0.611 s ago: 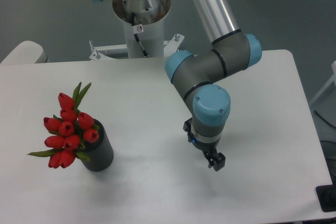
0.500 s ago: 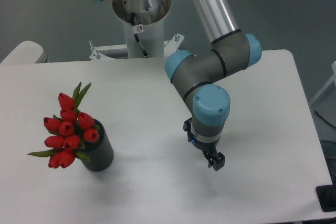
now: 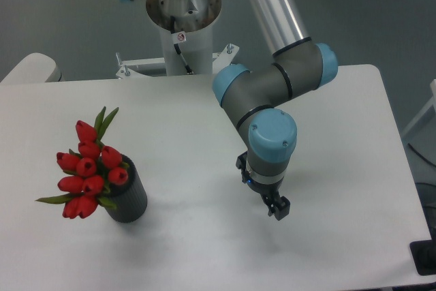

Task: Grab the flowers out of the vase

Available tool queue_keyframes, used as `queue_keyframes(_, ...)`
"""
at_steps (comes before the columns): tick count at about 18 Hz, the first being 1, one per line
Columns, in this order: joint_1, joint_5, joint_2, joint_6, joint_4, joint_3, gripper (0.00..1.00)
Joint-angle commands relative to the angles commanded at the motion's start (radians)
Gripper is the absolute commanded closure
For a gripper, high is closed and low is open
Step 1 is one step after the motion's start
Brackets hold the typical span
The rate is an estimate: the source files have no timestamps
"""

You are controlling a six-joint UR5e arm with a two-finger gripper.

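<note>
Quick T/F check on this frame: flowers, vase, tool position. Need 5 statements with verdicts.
1. The flowers are in the vase. True.
2. The tool is holding the flowers. False: it holds nothing and is well off to the right of the image, away from them.
3. The vase stands upright on the table. True.
4. The vase has tipped over onto its side. False: it is upright, with the tulips leaning out toward the left of the image.
5. The tool is directly above the vase. False: it hangs over bare tabletop, apart from the vase.
</note>
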State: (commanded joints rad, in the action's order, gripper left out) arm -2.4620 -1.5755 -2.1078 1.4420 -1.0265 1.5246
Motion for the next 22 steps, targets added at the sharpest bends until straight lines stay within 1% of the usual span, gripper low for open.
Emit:
queue_keyframes(2, -0.002, 0.041, 0.015, -0.002, 0.038, 0.032, 0.0)
queue_keyframes(4, -0.005, 0.086, 0.043, 0.006, 0.051, 0.072, 0.0)
queue_keyframes(5, -0.009, 0.138, 0.049, -0.002, 0.051, 0.089, 0.0)
queue_keyframes(8, -0.043, 0.293, 0.11, -0.002, 0.039, 0.129, 0.0)
queue_keyframes(10, -0.054, 0.365, 0.141, -0.003, 0.036, 0.157, 0.0)
queue_keyframes(13, -0.057, 0.428, 0.176, -0.008, 0.036, 0.183, 0.0)
queue_keyframes(15, -0.054, 0.51, 0.196, -0.018, 0.037, 0.19, 0.0)
queue_keyframes(17, -0.048, 0.606, 0.225, -0.072, 0.036, 0.192, 0.0)
queue_keyframes(20, -0.034, 0.73, 0.232, -0.144, 0.037, 0.203, 0.0)
queue_keyframes(22, -0.017, 0.758, 0.242, -0.158, 0.036, 0.212, 0.0)
